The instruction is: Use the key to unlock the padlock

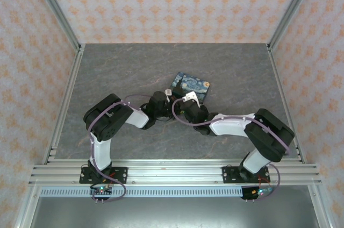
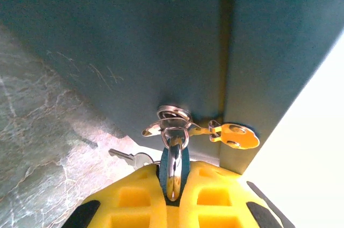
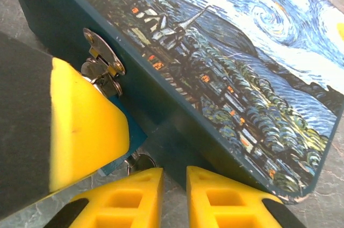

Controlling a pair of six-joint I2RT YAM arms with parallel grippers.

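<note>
The padlock (image 2: 185,166) has a small dark blue body and a silver shackle that runs through the ring on the front of the blue painted box (image 2: 134,40). My left gripper (image 2: 173,182) is shut on the lock's body. The silvery key (image 2: 141,158) sits in the bottom of the lock. In the right wrist view, the key's round head (image 3: 140,162) sits just beyond the left fingertip of my right gripper (image 3: 174,172). That gripper's jaws stand a narrow gap apart with nothing between them. The padlock (image 3: 131,136) peeks out under the left gripper's finger (image 3: 86,126).
The box (image 1: 193,84) lies flat in the middle of the grey stone-look table (image 1: 118,66), both grippers crowded against its near-left side. Its metal hasp (image 3: 105,58) is on the side facing me. Patterned walls and metal rails enclose the table.
</note>
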